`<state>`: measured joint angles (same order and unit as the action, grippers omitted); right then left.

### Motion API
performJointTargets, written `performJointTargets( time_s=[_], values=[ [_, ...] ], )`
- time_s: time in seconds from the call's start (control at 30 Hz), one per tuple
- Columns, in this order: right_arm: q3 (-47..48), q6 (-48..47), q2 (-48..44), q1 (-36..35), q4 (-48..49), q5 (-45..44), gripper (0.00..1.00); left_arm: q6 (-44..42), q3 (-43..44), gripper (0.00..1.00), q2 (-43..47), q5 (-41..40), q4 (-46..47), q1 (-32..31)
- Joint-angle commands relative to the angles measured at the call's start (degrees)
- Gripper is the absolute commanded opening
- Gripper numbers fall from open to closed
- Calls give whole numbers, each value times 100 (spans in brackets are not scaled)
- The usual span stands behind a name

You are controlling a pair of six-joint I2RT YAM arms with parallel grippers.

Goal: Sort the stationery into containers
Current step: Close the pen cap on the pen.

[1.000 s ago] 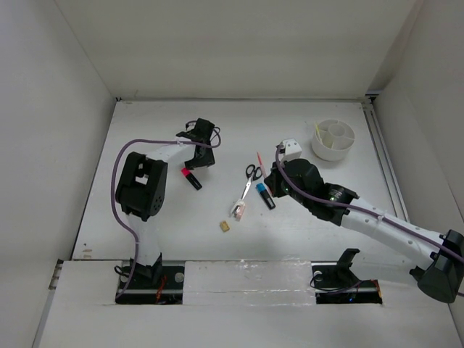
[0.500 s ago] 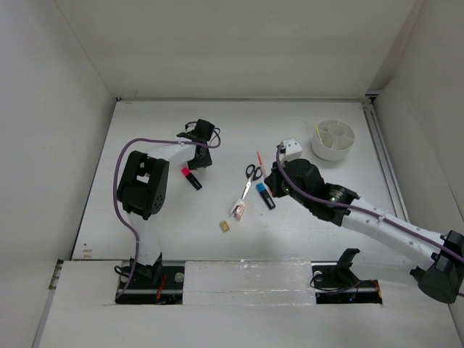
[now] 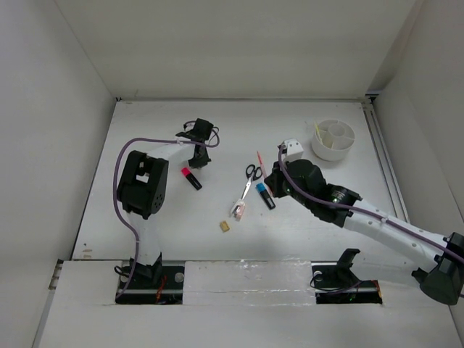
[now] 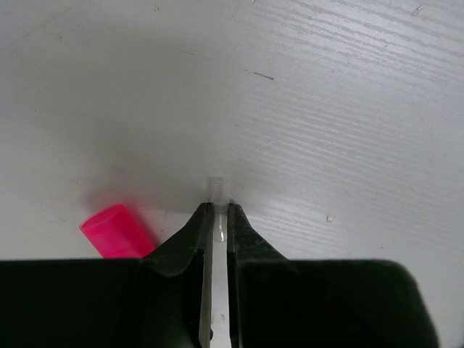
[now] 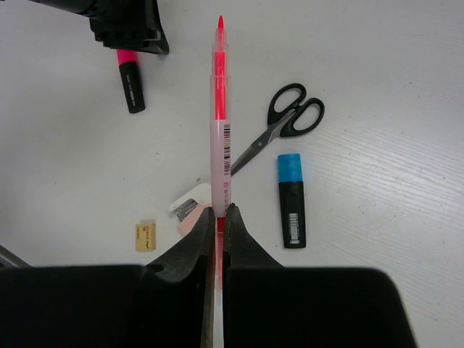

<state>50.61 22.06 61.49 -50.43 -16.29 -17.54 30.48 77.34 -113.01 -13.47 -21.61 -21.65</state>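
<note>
My right gripper (image 5: 218, 210) is shut on the thin red pen (image 5: 219, 109) and holds it above the table; from above the gripper (image 3: 274, 178) sits by the pen (image 3: 259, 158). Below it lie the black-handled scissors (image 5: 286, 119), the blue-capped marker (image 5: 291, 199), a pink-and-white eraser (image 5: 190, 206) and a tan eraser (image 5: 146, 236). My left gripper (image 4: 217, 209) is shut on a small clear cap-like piece (image 4: 216, 190), just beyond the pink-capped marker (image 4: 116, 230), which also shows from above (image 3: 191, 177). The white tub (image 3: 342, 149) at the far right holds the pale yellow stick (image 3: 317, 133).
White walls enclose the table on three sides. A rail (image 3: 384, 163) runs along the right edge beside the tub. The left arm's purple cable (image 3: 119, 170) loops over the left side of the table.
My left gripper has closed almost in place beside the pink-capped marker. The right arm has shifted slightly with the red pen still in its jaws.
</note>
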Motion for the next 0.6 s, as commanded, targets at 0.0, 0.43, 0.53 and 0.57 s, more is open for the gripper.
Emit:
performJointTargets(
  time_s=[0.0, 0.43, 0.53, 0.57],
  values=[
    [-42, -9, -155, -54, 91, -4, 0, -50, -9, 0, -336, 214, -221, 29],
    [-1009, 376, -15, 130, 2129, 2026, 0, 107, -630, 0, 2331, 1697, 1271, -348],
    [-1079, 754, 100, -45, 2506, 2097, 0, 265, -1270, 0, 3342, 2084, 2062, -349],
    [-1080, 842, 100, -98, 2665, 2210, 0, 266, -1431, 0, 3573, 2208, 2255, -349]
  ],
)
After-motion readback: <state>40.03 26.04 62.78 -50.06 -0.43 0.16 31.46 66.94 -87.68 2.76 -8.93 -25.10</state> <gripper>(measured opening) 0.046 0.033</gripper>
